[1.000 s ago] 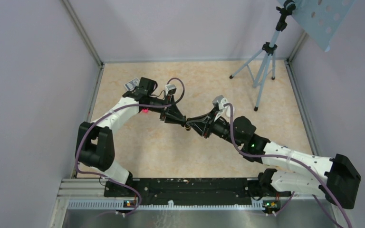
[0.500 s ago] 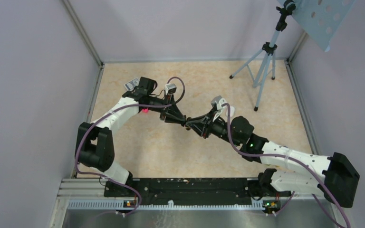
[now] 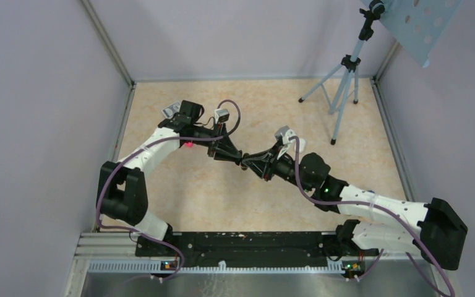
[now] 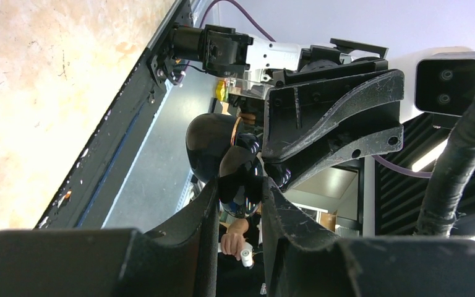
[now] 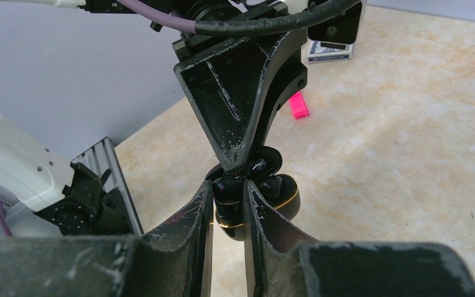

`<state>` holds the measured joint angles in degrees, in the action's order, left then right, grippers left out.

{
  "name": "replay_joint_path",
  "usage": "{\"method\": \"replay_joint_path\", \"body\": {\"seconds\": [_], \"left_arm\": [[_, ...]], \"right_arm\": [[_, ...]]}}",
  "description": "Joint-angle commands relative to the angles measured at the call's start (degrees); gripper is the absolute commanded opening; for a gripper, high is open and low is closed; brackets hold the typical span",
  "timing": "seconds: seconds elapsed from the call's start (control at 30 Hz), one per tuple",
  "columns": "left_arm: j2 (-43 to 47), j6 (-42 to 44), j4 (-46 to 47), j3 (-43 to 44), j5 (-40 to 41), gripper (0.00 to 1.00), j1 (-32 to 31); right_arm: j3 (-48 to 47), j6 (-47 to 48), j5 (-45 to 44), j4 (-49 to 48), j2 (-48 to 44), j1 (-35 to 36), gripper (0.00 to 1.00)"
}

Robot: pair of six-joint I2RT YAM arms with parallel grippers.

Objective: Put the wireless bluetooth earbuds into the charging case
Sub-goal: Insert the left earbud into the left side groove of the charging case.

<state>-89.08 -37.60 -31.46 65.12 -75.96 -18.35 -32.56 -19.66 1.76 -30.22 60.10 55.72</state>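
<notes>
The left arm [image 3: 154, 143] reaches out from its base and bends inward at the elbow; the right arm [image 3: 371, 204] stretches low toward the middle; the left gripper [image 3: 238, 159] and the right gripper [image 3: 248, 164] meet tip to tip, roughly level; each has its fingers pinched close, with only a narrow gap between them.

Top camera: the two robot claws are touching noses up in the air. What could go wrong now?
1. The right gripper pinches a tiny glossy black earbud, and the left gripper pinches the charging case, both above the table. Either smooth piece might slip and fall.
2. The fingertips crowd very close together, so a small misaim could knock the earbud aside instead of seating it.
</notes>
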Motion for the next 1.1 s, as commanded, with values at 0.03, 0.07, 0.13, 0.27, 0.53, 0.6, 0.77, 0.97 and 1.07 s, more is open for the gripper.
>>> {"method": "replay_joint_path", "body": {"seconds": [0.03, 0.07, 0.13, 0.27, 0.53, 0.6, 0.77, 0.97, 1.07], "left_arm": [[2.7, 0.4, 1.5, -0.3, -2.3, 0.00, -0.2], [2.7, 0.5, 1.5, -0.4, -2.3, 0.00, -0.3], [2.6, 0.6, 1.4, -0.7, -2.5, 0.00, -0.3], [2.3, 0.0, 1.7, -0.8, -3.2, 0.00, -0.2], [1.5, -1.1, 2.5, -0.9, -5.0, 0.00, -0.4], [1.6, -1.5, 3.2, -1.1, -5.2, 0.00, -0.4], [1.7, -3.6, 5.6, -2.2, -6.2, 0.00, -0.4], [1.8, -4.4, 6.7, -2.4, -6.4, 0.00, -0.3], [1.7, -4.7, 7.3, -2.4, -6.6, 0.00, -0.3]], "right_arm": [[0.4, 0.2, -0.9, -2.5, -0.3, -0.3, 0.02], [0.5, 0.3, -1.0, -2.8, -0.3, -0.3, 0.02], [0.7, 0.3, -0.8, -3.4, 0.1, -0.3, 0.02], [1.2, -0.1, -0.1, -4.5, 0.8, -0.4, 0.02], [1.8, -0.6, -0.2, -5.5, 0.5, -0.3, 0.02], [1.8, -0.5, -0.1, -5.4, 0.5, -0.3, 0.02], [2.2, -0.4, 0.3, -5.1, 0.1, -0.4, 0.02], [2.2, -0.3, 0.6, -3.4, -1.1, -0.3, 0.03], [2.1, -0.1, -0.1, -2.2, -1.9, -0.3, 0.09]]}}
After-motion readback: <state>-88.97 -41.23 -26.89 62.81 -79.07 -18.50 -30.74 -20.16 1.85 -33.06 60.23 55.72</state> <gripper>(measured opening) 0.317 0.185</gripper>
